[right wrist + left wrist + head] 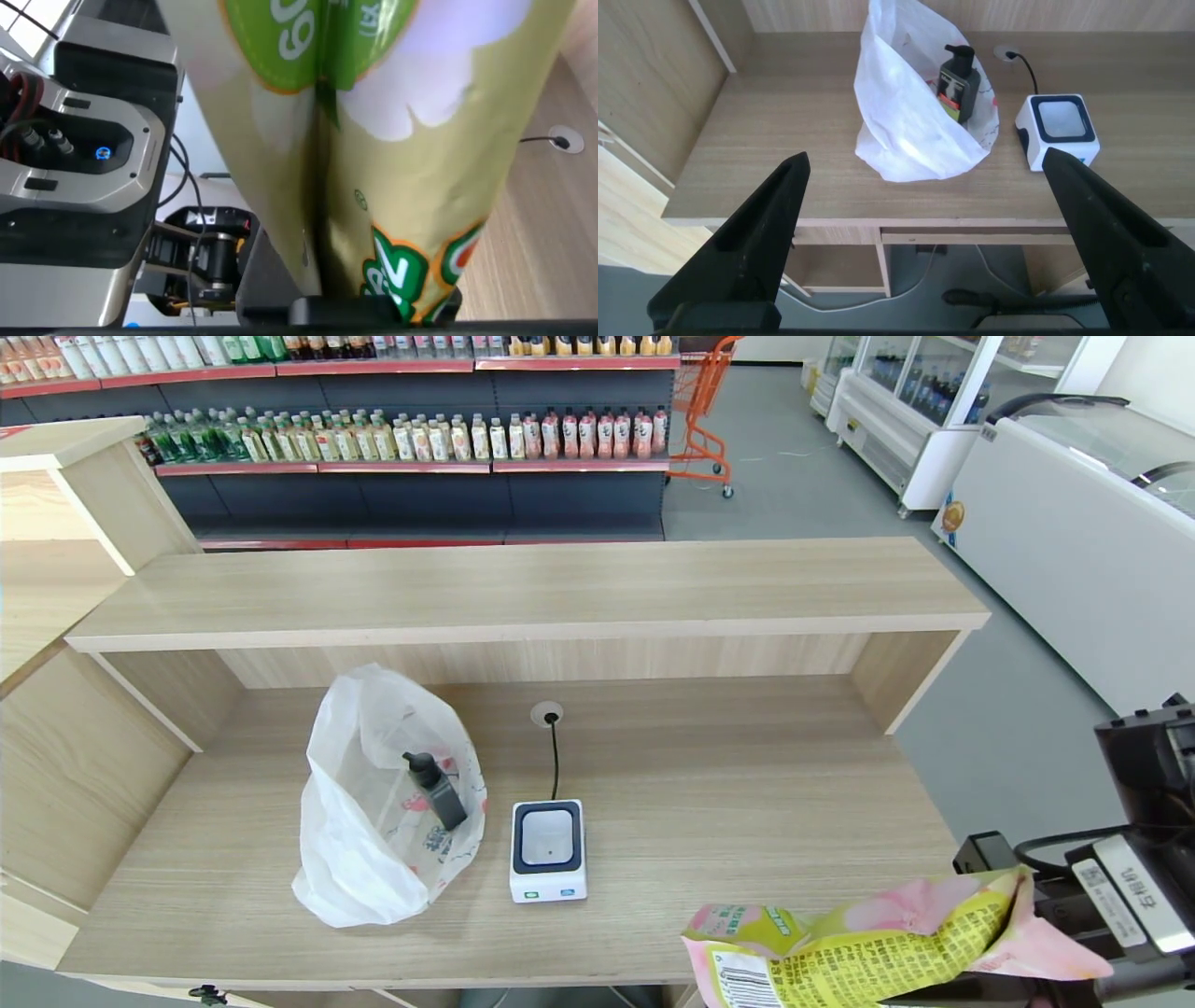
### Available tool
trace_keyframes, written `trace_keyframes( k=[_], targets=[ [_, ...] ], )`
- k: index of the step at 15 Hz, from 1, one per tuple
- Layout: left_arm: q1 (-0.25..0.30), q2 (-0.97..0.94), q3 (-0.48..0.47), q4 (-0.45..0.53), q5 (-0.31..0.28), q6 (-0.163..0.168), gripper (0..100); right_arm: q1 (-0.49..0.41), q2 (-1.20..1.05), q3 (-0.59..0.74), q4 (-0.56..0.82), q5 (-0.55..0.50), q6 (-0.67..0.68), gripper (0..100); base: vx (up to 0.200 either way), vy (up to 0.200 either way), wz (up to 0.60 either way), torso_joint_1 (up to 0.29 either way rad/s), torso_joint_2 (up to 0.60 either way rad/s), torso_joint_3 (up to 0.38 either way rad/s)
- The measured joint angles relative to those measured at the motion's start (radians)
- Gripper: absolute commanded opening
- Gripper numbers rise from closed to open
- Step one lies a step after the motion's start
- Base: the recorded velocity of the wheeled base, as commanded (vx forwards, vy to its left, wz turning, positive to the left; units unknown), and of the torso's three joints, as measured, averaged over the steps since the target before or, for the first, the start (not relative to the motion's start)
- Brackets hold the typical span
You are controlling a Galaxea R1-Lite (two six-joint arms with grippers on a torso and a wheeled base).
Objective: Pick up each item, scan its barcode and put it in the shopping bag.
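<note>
A yellow and pink snack packet (859, 947) hangs off the counter's front right corner, its barcode side up, with my right gripper (1041, 910) shut on its right end. Seen from the right wrist, the packet (420, 159) hangs right before the lens. The white shopping bag (373, 803) stands open on the counter's left part with a dark pump bottle (436, 791) inside. Right of it lies the white barcode scanner (548, 849). My left gripper (926, 163) is open and holds nothing, back from the counter's front edge, facing the bag (906, 121) and scanner (1060, 126).
The wooden counter (728, 803) has a raised shelf (523, 588) along its back and a side panel on the left. The scanner's cable runs to a hole (547, 713) behind it. Store shelves and freezers stand beyond.
</note>
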Motion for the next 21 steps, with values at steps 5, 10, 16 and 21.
trace_keyframes(
  k=[5, 10, 16, 21],
  targets=[
    [0.0, 0.0, 0.0, 0.0, 0.0, 0.0, 100, -0.022, -0.001, 0.008, 0.0, -0.003, 0.0, 0, 0.0, 0.0, 0.0, 0.0, 0.0, 0.0],
    [0.0, 0.0, 0.0, 0.0, 0.0, 0.0, 100, -0.026, -0.003, 0.018, 0.0, -0.003, 0.001, 0, 0.0, 0.0, 0.0, 0.0, 0.0, 0.0],
    [0.0, 0.0, 0.0, 0.0, 0.0, 0.0, 100, -0.026, -0.001, 0.016, -0.005, -0.003, -0.004, 0, 0.0, 0.0, 0.0, 0.0, 0.0, 0.0],
    [0.0, 0.0, 0.0, 0.0, 0.0, 0.0, 100, -0.123, -0.023, -0.007, -0.021, -0.233, 0.002, 0, 0.0, 0.0, 0.0, 0.0, 0.0, 0.0]
  ],
)
